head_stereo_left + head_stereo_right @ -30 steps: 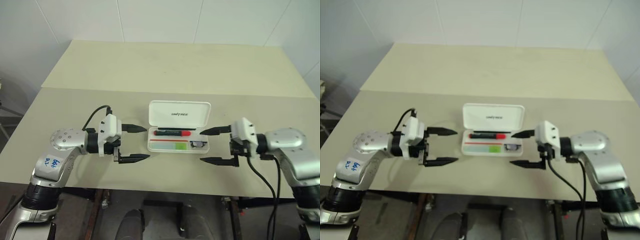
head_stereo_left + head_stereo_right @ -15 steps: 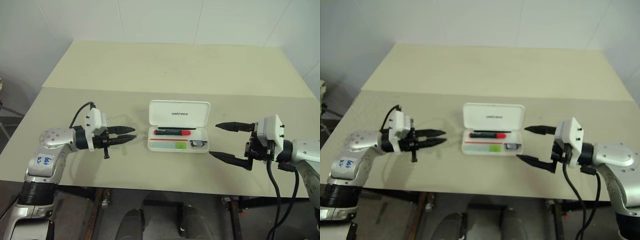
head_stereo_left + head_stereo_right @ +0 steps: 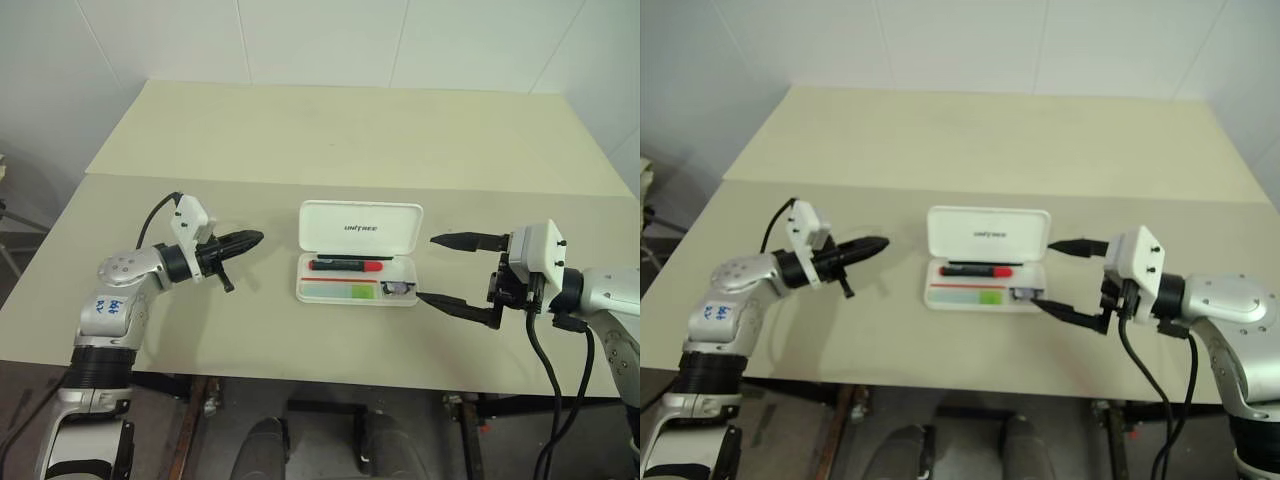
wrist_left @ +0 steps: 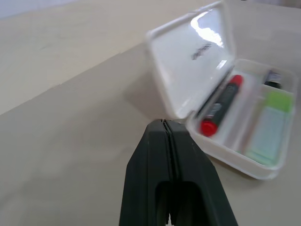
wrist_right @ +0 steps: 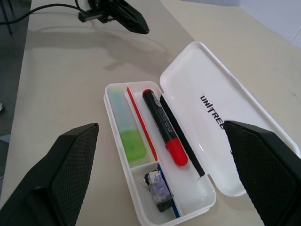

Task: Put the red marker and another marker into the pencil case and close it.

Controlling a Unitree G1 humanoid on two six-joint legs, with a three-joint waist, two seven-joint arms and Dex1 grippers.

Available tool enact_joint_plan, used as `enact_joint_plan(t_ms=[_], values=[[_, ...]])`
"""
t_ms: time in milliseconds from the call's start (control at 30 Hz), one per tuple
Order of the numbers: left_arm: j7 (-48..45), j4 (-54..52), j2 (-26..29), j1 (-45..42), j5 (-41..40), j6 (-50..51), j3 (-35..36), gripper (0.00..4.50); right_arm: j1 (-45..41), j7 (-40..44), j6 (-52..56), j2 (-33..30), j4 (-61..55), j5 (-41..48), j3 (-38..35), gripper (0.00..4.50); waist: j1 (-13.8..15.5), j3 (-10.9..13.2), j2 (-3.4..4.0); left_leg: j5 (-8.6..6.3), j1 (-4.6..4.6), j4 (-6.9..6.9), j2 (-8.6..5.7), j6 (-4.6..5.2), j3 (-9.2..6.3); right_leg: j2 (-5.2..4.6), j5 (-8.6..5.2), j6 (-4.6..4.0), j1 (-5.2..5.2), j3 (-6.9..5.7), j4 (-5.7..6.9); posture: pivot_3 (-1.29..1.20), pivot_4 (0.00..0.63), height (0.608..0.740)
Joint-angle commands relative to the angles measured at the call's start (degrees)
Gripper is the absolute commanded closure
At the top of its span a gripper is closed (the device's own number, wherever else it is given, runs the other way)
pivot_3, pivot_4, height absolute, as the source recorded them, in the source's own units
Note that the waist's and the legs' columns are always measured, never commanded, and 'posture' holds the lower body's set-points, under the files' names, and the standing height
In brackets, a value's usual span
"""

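The white pencil case [image 3: 360, 228] lies open mid-table, its lid with the lettering standing up at the back. The red marker [image 3: 348, 265] lies in the rear compartment. In the front compartment sits a flat pale green and white block. My left gripper [image 3: 252, 239] hovers left of the case, shut on nothing, its tip pointing at the lid's left end. To the right of the case my right gripper [image 3: 426, 268] is open, one finger level with the lid and the other at the case's front corner, with nothing between them.
A small dark and blue item [image 3: 398, 288] fills the case's little right-hand compartment. A second table [image 3: 350, 120] butts against the back of this one. Bare tabletop [image 3: 300, 340] runs from the case to the near edge.
My left gripper has shut from wide open and drawn back from the case, its tip now farther up the table. My right gripper, still open, pulled slightly right, away from the case.
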Motion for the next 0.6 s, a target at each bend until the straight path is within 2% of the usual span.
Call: enact_joint_plan(t_ms=[33, 333, 600], values=[[2.64, 3.17, -1.57, -3.72, 2.6, 0.09, -0.87, 4.48, -0.86, -0.91, -0.74, -0.62, -1.05, 0.07, -0.33, 0.0, 0.02, 0.0, -0.01, 0.0, 0.0, 0.0, 0.0, 0.0, 0.0, 0.0, 0.0, 0.0, 0.0, 0.0, 0.0, 0.0, 0.15, 0.74], [5.24, 13.76, -8.5, -12.97, 7.14, -1.64, -4.06, 4.48, -0.69, -2.78, -0.13, -0.34, -2.86, 0.33, 0.06, 0.0, 0.15, 0.01, -0.02, 0.0, -0.05, 0.0, -0.02, 0.0, -0.01, 0.0, 0.03, 0.06, -0.01, -0.02, -0.02, 0.0, 0.15, 0.74], [0.16, 13.13, -12.22, -15.13, 5.08, -1.43, -4.55, 4.48, 0.31, -5.03, -0.06, 0.31, -4.28, 0.35, 0.26, 0.0, 0.08, 0.01, -0.03, 0.0, -0.05, 0.02, -0.02, 0.0, -0.02, 0.01, 0.04, 0.07, -0.01, -0.02, -0.01, 0.0, 0.15, 0.74]])
